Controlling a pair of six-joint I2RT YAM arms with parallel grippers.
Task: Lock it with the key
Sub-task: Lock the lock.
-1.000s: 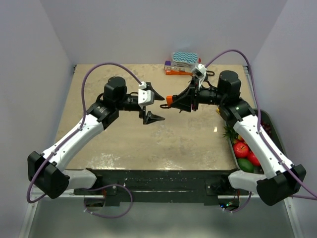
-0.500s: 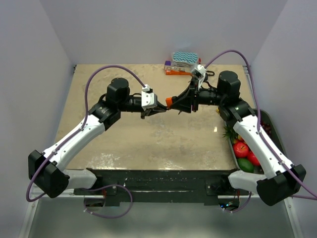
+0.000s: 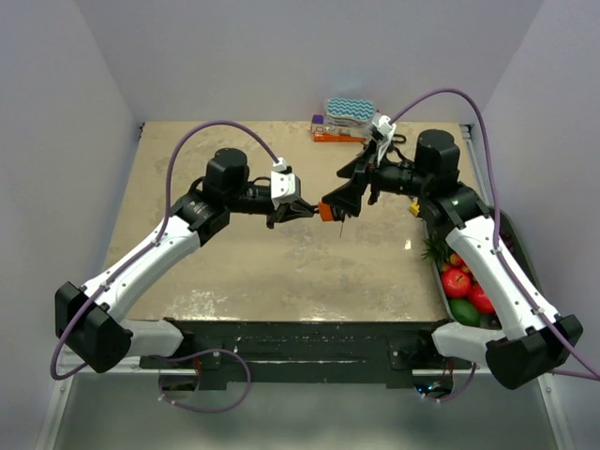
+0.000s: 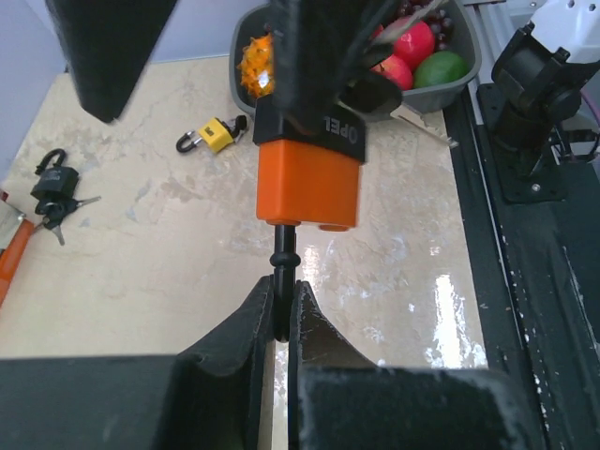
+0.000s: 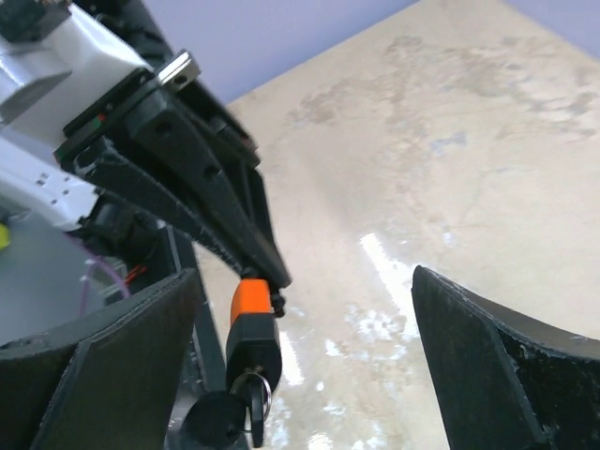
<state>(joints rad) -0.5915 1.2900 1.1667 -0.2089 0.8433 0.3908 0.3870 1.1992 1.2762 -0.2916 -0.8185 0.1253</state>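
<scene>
While aloft, boxy orange padlock (image 4: 307, 178)

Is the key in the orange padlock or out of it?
In: the key sits in the orange padlock at its end, opposite the left gripper.

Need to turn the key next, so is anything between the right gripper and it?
Nothing visible does. The key sticks out of the padlock's far end, open to the right gripper; the left gripper holds only the shackle.
</scene>
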